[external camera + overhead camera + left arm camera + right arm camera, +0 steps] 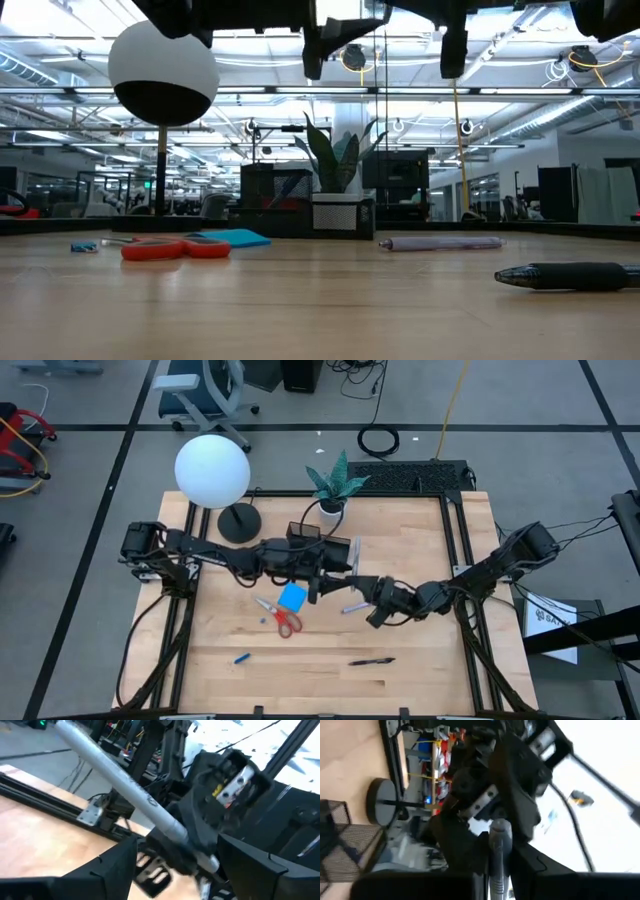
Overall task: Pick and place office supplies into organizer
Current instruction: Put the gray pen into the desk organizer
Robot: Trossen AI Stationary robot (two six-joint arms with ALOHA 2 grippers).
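My right gripper (364,590) is shut on a grey pen (125,785), held above the middle of the table. My left gripper (343,567) faces it, open, with one finger (100,870) on each side of that pen; I see no touch. On the table lie a second grey pen (352,608), a black pen (372,660), red-handled scissors (282,620), a blue note pad (292,597) and a tiny blue piece (242,657). The black mesh organizer (306,536) stands behind the grippers, toward the far edge. My right gripper pinches the grey pen between its two fingers, on the shaft (499,845). It comes in from the table's right, about level. The pen is lifted clear of the table and slants, a long stretch (100,760) sticking out past the hold.
A white globe lamp (212,472) on a round black base (239,523) and a potted plant (333,488) stand at the far edge. Black frame rails (458,560) run along the table's sides. Bare wood lies along the near edge.
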